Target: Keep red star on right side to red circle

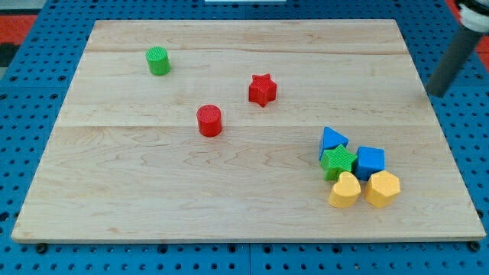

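Our rod comes in from the view's top right corner, and my tip point(436, 92) sits at its lower end, just past the right edge of the wooden board point(153, 206), over the blue pegboard point(466, 153). It carries no jaws, so there is nothing to open or close, and it holds nothing; it touches no block. We cannot tell whether its end meets the surface.

Nearest to my tip is a cluster of five blocks in the lower right part of the board. At its top left we see a blue triangular block point(332, 140), and just below it a green star point(338, 162). A blue cube-like block point(370, 161) stands just beside the green star on the view's right. Below these are two yellow blocks side by side: a rounded, heart-like yellow block point(344, 191) on the left and a yellow hexagonal block point(382, 189) on the right. The five sit packed close, touching or nearly so.

Further out, near the middle of the board, stands the red star point(262, 89). The red circle point(209, 121), a short cylinder, lies to the view's lower left of it; the two are near but apart. So the red star is on the right of the red circle, and somewhat higher in the view.

Farthest from my tip, toward the view's upper left, a green circle point(158, 60) stands alone.

We see no containers on the board; all the blocks rest directly on the wood.
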Robot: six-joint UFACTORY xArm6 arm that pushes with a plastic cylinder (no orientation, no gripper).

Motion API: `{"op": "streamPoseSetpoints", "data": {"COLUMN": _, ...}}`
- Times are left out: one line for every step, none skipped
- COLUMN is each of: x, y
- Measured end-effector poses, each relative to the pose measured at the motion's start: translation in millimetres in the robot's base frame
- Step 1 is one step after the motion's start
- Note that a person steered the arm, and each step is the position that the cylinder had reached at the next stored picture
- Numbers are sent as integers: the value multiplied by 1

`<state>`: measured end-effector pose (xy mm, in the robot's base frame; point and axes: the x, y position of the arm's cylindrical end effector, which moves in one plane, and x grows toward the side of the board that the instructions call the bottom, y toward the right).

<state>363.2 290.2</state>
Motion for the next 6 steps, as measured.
{"op": "streamPoseSetpoints", "data": {"x": -35, "y": -33}}
{"op": "streamPoseSetpoints", "data": {"x": -60, "y": -72}}
{"op": "streamPoseSetpoints", "data": {"x": -72, "y": -137}}
{"op": "streamPoseSetpoints", "data": {"x": -48, "y": -185}}
{"op": "streamPoseSetpoints", "data": {"x": -37, "y": -252}}
{"op": "streamPoseSetpoints", "data": {"x": -13, "y": -268}}
